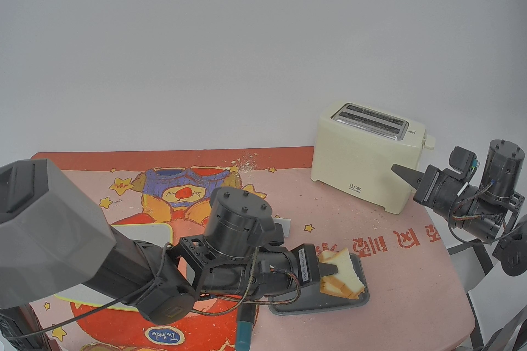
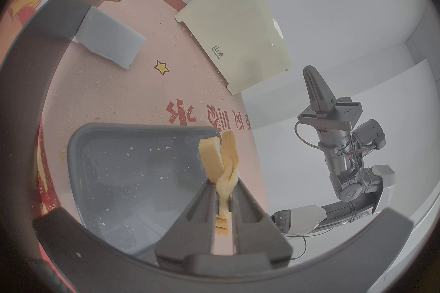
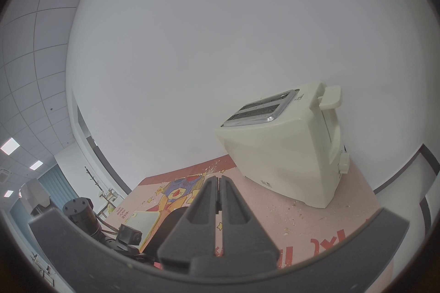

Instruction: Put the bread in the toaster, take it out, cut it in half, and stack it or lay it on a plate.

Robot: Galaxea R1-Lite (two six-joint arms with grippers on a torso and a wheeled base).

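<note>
**Left tool pinches the bread over the tray; the toaster's slots are empty**

The left tool is closed to a narrow gap on the soft, pale yellow slice of bread, which splays in two flaps above the tips, over one corner of the dark grey plastic tray. I cannot tell whether the bread touches the tray. Judging by the empty slots, the step is probably laying the cut bread on the tray; the cream two-slot toaster stands farther back on the pink cartoon-printed surface. Squeezing no harder, lowering the bread slowly onto the tray and opening the fingers would serve best. The right tool is shut and empty just beside the toaster's lever end, so the left arm should keep clear of it.
</note>
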